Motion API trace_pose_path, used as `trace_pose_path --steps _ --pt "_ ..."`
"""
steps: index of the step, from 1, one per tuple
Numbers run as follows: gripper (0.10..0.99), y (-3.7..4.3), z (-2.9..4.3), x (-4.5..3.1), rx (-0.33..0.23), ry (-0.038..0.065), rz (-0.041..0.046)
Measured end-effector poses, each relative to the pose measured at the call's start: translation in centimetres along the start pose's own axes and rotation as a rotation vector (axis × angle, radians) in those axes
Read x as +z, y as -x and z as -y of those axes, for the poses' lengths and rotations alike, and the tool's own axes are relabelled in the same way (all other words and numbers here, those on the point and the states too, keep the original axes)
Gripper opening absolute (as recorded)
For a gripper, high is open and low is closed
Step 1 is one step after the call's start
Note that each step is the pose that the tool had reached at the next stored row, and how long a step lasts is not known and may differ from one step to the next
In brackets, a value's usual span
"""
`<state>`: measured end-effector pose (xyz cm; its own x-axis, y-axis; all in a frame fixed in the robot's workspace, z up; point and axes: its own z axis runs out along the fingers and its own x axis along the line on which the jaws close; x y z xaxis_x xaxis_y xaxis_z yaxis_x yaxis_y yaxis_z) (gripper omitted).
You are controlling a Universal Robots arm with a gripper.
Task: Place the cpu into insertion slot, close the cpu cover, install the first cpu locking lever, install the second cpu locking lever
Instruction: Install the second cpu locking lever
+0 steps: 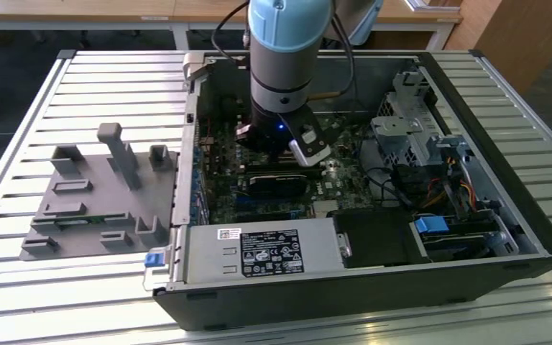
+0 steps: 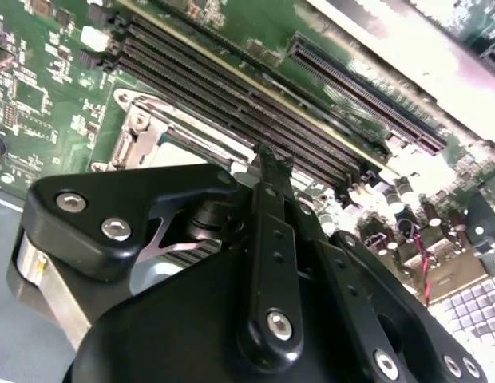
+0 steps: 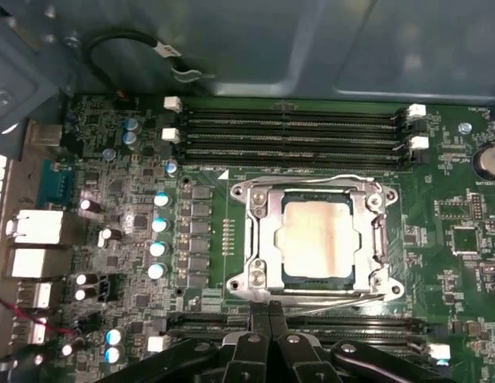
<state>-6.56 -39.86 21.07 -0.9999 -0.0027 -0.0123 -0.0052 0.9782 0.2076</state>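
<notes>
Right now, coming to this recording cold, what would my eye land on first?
Probably the cpu, its dull metal top seated in the socket on the green motherboard, with the silvery cpu cover closed around it in the first wrist view. Next, the black tool, fingers together at the socket's edge beside a thin wire locking lever. In the exterior view, the arm reaches down into the open computer case.

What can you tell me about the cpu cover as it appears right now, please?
The cpu cover is a thin, silvery metal frame with a square window, lying flat and closed over the socket on the green motherboard. The cpu shows through its window. Thin wire levers run along its edges.
</notes>
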Motion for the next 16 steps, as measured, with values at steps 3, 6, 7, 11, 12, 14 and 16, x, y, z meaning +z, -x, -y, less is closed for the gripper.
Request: trace_pose_path --steps 3,6,7,11,12,14,16 --pt "0.122 -0.36 0.08 0.06 0.0 0.004 0.0001" --pt "0.122 -0.49 0.15 0.36 0.0 0.006 -0.0001" --pt "0.122 -0.49 0.18 0.51 0.0 0.006 -0.0002" --pt "0.122 -0.6 0.25 0.82 0.0 0.013 -0.0001" --pt "0.122 -0.63 0.26 0.91 0.0 0.014 0.0001" --pt "0.122 -0.71 0.3 1.05 0.0 0.017 0.0" --pt "0.122 -0.76 0.32 1.14 0.0 0.019 0.0"
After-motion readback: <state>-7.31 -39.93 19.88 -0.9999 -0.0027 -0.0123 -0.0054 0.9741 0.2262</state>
